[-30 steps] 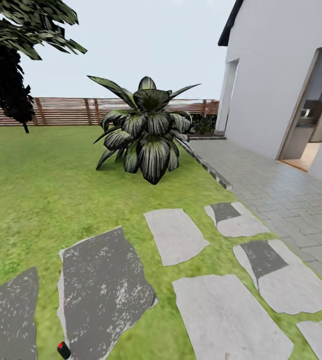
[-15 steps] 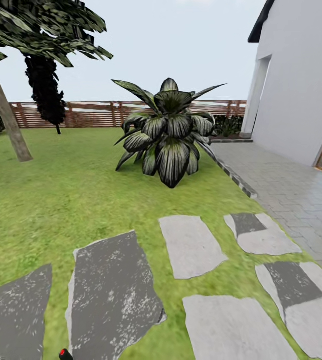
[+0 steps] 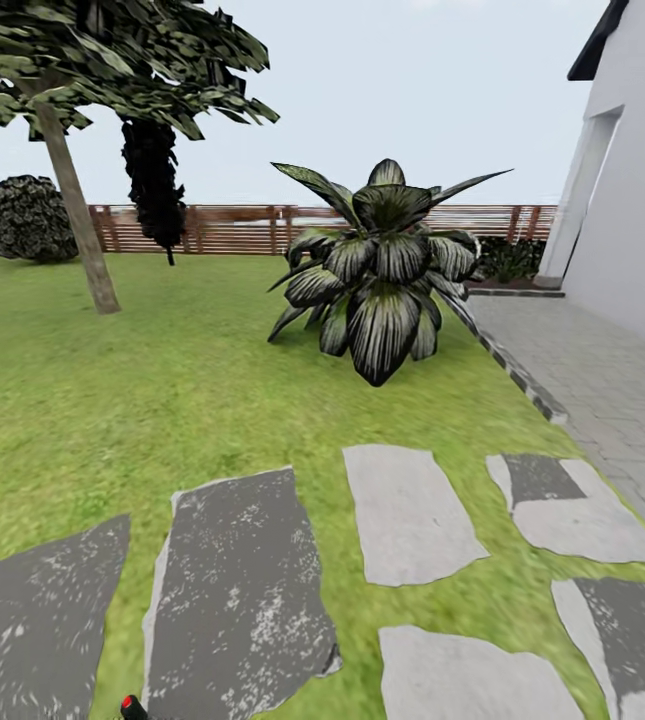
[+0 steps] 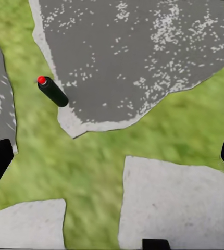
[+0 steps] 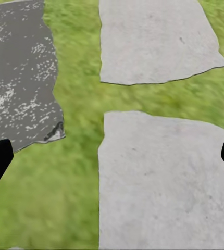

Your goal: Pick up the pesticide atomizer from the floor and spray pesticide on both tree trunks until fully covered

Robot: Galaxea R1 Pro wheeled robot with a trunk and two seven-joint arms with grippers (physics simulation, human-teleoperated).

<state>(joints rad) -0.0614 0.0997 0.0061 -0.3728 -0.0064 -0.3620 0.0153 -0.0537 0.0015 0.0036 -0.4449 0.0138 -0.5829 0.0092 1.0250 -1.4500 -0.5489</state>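
The left gripper [image 4: 112,156] is held over grass, fingers spread wide, the pesticide atomizer [image 4: 52,91] standing at the edge of a dark stepping stone [image 4: 138,52]. The right gripper [image 5: 112,156] is likewise splayed, empty.

Black atomizer [image 4: 53,91], red cap [image 4: 41,80]

Atomizer [image 4: 52,91] (red-capped) stands at edge of dark stone [image 4: 138,52].
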